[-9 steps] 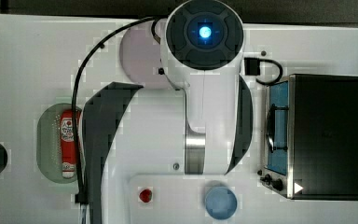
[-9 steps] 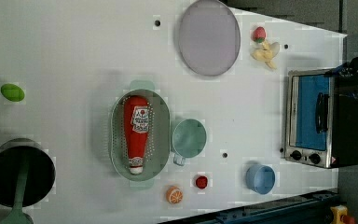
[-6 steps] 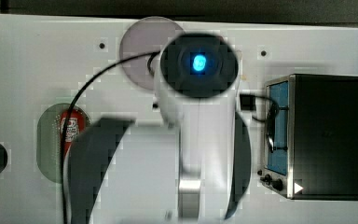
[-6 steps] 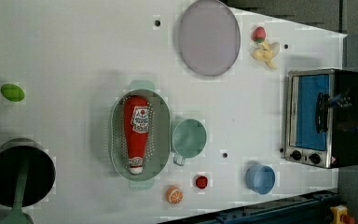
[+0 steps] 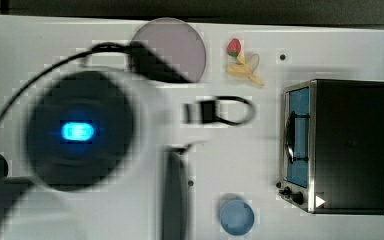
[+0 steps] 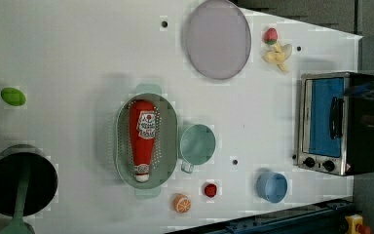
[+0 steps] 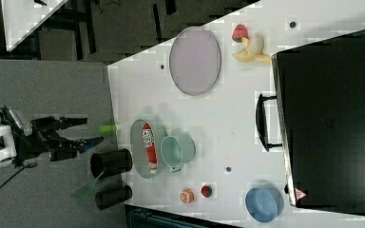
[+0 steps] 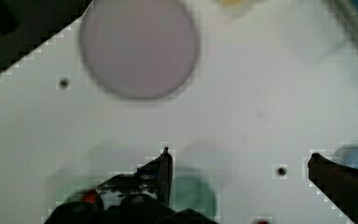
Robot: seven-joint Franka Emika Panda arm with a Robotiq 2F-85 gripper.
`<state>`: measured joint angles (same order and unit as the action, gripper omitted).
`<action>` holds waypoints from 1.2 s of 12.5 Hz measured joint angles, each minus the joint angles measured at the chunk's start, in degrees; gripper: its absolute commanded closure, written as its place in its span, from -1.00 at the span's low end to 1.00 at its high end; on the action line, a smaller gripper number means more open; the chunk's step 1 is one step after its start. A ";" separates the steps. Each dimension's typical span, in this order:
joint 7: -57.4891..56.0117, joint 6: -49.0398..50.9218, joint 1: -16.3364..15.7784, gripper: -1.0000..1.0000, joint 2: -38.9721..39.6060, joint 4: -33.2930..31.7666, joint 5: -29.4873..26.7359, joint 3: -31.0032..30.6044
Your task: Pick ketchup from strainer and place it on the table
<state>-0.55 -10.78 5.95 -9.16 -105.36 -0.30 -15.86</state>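
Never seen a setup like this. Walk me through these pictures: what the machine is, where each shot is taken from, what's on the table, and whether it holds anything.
This is one robot arm with a two-fingered hand. Three cameras stand off the arm and one rides on its wrist. In the top view the big blurred dark shape with the blue light is the arm itself, close under the camera. In the right view its hand is in the air high above the table, fingers apart and holding nothing. The wrist view looks down between the two dark fingers at the tabletop.

The left view gives the clearest layout: the ketchup lies in the pale green strainer, with a green cup right beside it. Also on the table are a grey-lilac plate, a toaster oven, a blue bowl, and some small toy foods.
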 measured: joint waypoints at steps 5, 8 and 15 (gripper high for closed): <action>0.71 -2.60 -2.48 -1.00 9.75 -0.28 -0.19 -16.81; 0.72 -8.34 -3.94 -1.00 14.30 -3.86 -0.39 -24.12; 2.61 -35.88 -7.28 -1.00 23.92 -15.72 6.60 -27.31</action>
<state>2.06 -46.66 -1.33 14.76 -121.08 6.30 -43.17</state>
